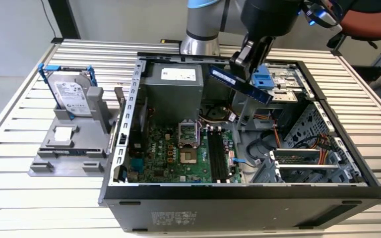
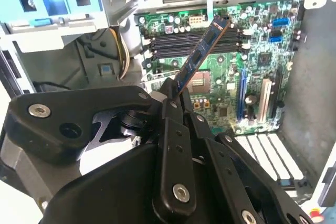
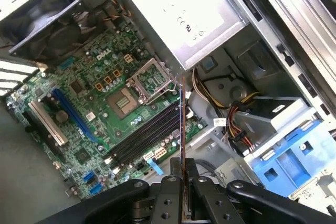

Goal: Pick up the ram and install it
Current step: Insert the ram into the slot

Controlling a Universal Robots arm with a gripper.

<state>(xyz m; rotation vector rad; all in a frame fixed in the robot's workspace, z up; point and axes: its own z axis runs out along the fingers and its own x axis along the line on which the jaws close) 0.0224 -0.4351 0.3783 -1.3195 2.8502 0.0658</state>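
The ram [image 1: 251,90] is a long, thin stick with dark chips. It hangs tilted in the air over the open computer case [image 1: 121,148], with my gripper [image 1: 239,67] shut on its middle. In the second wrist view the ram [image 2: 202,53] juts out from between the black fingers [image 2: 170,114] towards the motherboard. In the first wrist view the ram [image 3: 182,140] shows edge-on, rising from my gripper [image 3: 182,184]. The black memory slots [image 1: 218,153] [image 2: 194,40] [image 3: 147,137] lie below on the green motherboard, apart from the stick.
A silver hard drive in a blue frame [image 1: 68,94] stands on a grey holder at the exterior view's left. Inside the case are a grey power supply [image 1: 170,84], a blue bracket [image 1: 262,77] and a green card with orange cables [image 1: 303,158].
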